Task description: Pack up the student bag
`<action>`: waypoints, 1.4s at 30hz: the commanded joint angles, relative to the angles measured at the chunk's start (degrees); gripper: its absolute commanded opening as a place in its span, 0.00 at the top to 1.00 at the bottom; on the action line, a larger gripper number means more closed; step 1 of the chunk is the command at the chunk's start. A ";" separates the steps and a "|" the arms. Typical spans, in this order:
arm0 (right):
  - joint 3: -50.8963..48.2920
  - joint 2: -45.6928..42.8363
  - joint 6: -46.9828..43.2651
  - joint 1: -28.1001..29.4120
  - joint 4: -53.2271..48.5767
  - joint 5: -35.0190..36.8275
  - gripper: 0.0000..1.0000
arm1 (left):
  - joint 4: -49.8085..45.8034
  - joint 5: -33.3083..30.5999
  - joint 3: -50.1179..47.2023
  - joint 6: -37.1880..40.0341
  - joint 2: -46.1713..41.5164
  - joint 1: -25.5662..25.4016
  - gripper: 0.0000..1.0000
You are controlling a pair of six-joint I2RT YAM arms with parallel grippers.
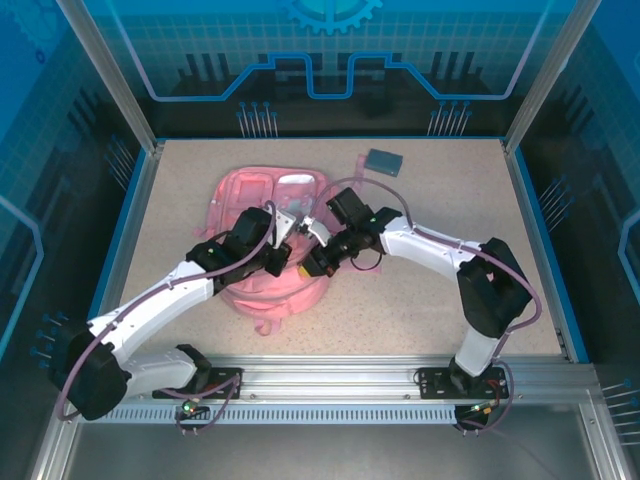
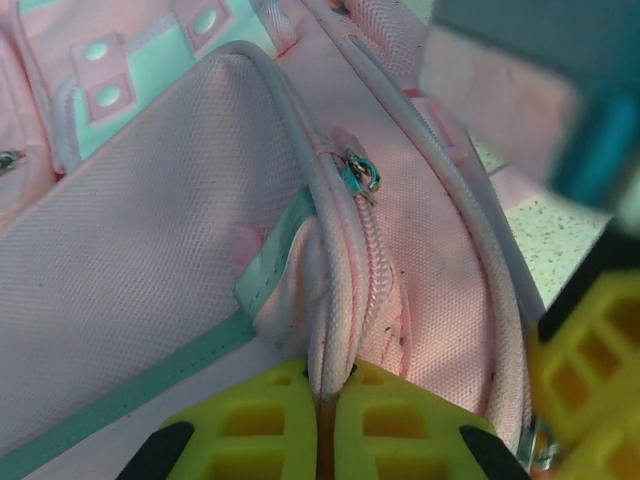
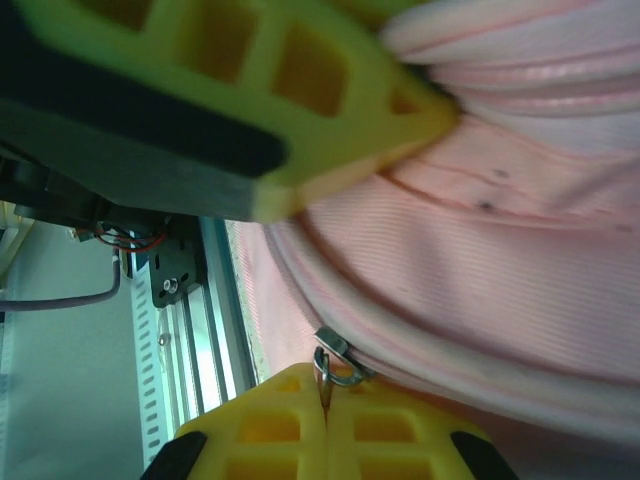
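The student bag (image 1: 255, 195), pink with pale stripes, lies flat in the middle of the table. My left gripper (image 1: 278, 258) rests on its near half, and in the left wrist view the left gripper (image 2: 328, 385) is shut on a raised fold of the student bag (image 2: 150, 250) along the zip seam. A zip slider (image 2: 360, 172) sits further up that seam. My right gripper (image 1: 312, 264) is close beside the left one. In the right wrist view the right gripper (image 3: 326, 395) is shut on a metal zip pull (image 3: 335, 362) at the edge of the student bag (image 3: 500, 290).
A flat dark blue book (image 1: 384, 160) lies at the back right of the table. The aluminium rail (image 1: 330, 378) with both arm bases runs along the near edge. Blue frame edges bound the table left and right. Bare speckled table (image 1: 450, 200) surrounds the bag.
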 commanded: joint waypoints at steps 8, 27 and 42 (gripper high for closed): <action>-7.03 -9.62 14.04 -10.75 9.10 5.06 1.00 | 2.40 5.69 0.76 -6.02 -3.53 1.20 0.50; 1.37 -2.78 11.88 -18.93 2.30 4.68 1.00 | -1.59 12.82 7.05 4.07 10.76 1.32 0.42; 1.62 -2.96 11.09 -18.93 0.41 4.89 1.00 | -1.11 6.58 7.64 4.30 9.36 2.31 0.47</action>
